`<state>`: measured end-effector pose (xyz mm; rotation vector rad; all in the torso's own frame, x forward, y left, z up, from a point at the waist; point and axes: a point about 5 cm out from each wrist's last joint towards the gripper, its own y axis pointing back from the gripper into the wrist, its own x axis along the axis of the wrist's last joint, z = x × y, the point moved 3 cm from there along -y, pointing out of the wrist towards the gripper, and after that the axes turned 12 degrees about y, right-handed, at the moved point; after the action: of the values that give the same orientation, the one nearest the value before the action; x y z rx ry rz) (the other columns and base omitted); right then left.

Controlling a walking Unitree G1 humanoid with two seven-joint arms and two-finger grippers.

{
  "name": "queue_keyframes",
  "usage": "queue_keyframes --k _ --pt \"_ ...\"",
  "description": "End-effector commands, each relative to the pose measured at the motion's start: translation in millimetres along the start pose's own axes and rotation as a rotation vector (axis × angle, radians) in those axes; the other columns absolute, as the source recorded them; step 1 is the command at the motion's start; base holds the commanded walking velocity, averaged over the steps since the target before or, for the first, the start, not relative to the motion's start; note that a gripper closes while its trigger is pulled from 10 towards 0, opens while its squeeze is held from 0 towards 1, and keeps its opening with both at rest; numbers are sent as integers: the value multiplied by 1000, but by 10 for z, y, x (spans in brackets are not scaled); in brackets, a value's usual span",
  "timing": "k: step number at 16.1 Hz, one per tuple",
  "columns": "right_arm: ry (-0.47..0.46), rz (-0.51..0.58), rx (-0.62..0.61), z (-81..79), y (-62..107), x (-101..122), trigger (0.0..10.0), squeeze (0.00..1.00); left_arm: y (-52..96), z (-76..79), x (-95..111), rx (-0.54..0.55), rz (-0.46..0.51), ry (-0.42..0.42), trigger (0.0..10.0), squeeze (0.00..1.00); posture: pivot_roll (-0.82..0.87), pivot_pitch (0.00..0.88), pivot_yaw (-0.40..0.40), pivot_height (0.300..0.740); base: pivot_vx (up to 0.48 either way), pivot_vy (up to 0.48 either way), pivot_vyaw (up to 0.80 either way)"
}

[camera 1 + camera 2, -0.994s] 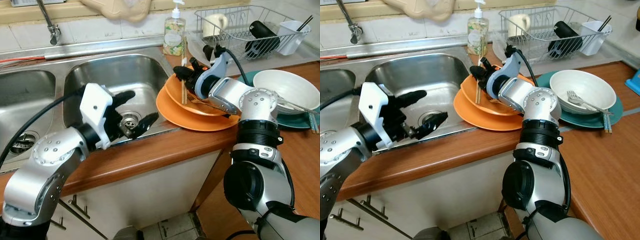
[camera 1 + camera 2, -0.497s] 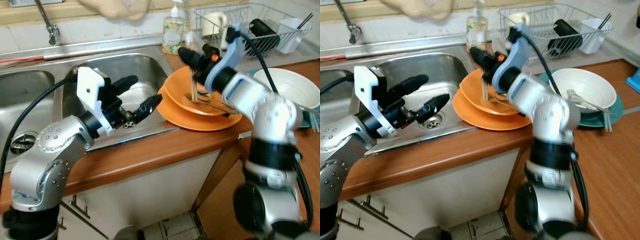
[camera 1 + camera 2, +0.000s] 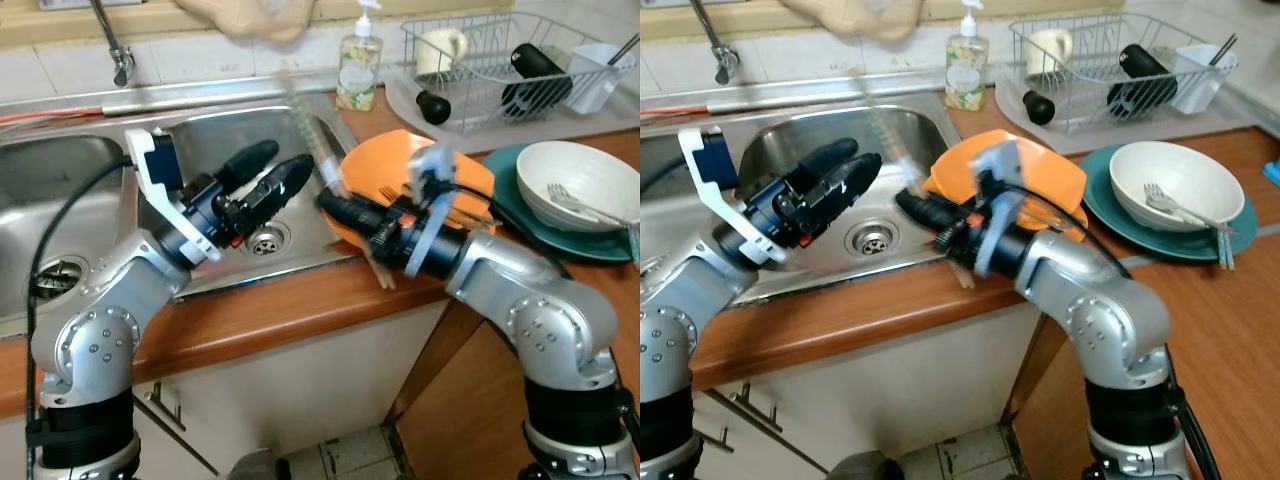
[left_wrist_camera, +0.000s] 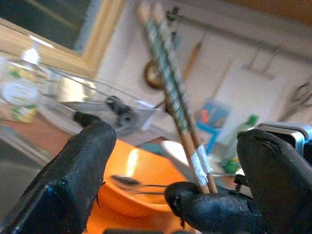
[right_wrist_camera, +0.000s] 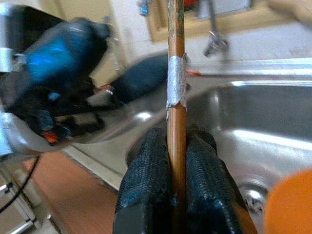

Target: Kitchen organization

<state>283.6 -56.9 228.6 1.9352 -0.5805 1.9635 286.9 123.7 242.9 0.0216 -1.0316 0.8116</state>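
My right gripper [image 3: 338, 206] is shut on a taped pair of wooden chopsticks [image 3: 312, 130], which slant up over the sink's front right corner and look blurred. In the right wrist view its fingers [image 5: 146, 195] pinch the chopsticks [image 5: 176, 97] just below the tape. My left gripper [image 3: 270, 170] is open over the sink [image 3: 210, 135], just left of the chopsticks. In the left wrist view the chopsticks [image 4: 175, 102] stand between its spread fingers [image 4: 78, 180]; contact cannot be told. Stacked orange plates [image 3: 440, 160] with a spoon [image 4: 131, 183] lie behind the right gripper.
A white bowl [image 3: 580, 170] with a fork sits on a teal plate [image 3: 520, 205] at the right. At the back are a dish rack [image 3: 500, 60], a soap bottle [image 3: 360, 70] and the tap [image 3: 115, 50]. The wooden counter edge [image 3: 290, 305] runs in front.
The right arm swung the chopsticks off the orange plates, leftward to the sink's front corner. The left gripper rose and turned toward them. The camera shifted slightly.
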Motion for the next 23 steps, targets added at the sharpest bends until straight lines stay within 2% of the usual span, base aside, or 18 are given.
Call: queue_keyframes --k 1,2,3,4,6,15,20,23 --pt "52 7 14 -35 13 20 0 0 12 7 -11 -34 7 70 10000 0 26 0 58 716 0 0 0" --pt "64 6 17 -39 19 12 0 0 4 18 -16 -50 10 92 10000 0 26 0 58 716 0 0 0" --pt "70 9 19 -42 24 10 0 0 -15 28 -25 -72 12 123 6275 0 25 0 64 716 0 0 0" --pt "74 16 22 -53 27 9 0 0 -39 37 -45 -97 4 159 0 0 24 0 67 716 0 0 0" --pt "86 30 21 -76 23 18 0 0 -69 99 -75 -186 -19 236 0 0 10 0 93 716 0 0 0" --pt "86 -6 -11 -58 71 43 0 0 -55 223 -121 -342 -104 306 0 0 -11 0 126 716 0 0 0" --pt "118 -28 -2 -86 70 86 0 0 -105 186 -96 -336 -111 279 0 0 -15 0 117 716 0 0 0" --pt "138 -64 26 -96 41 63 0 0 -79 222 -102 -336 -114 254 0 0 -10 0 101 716 0 0 0"
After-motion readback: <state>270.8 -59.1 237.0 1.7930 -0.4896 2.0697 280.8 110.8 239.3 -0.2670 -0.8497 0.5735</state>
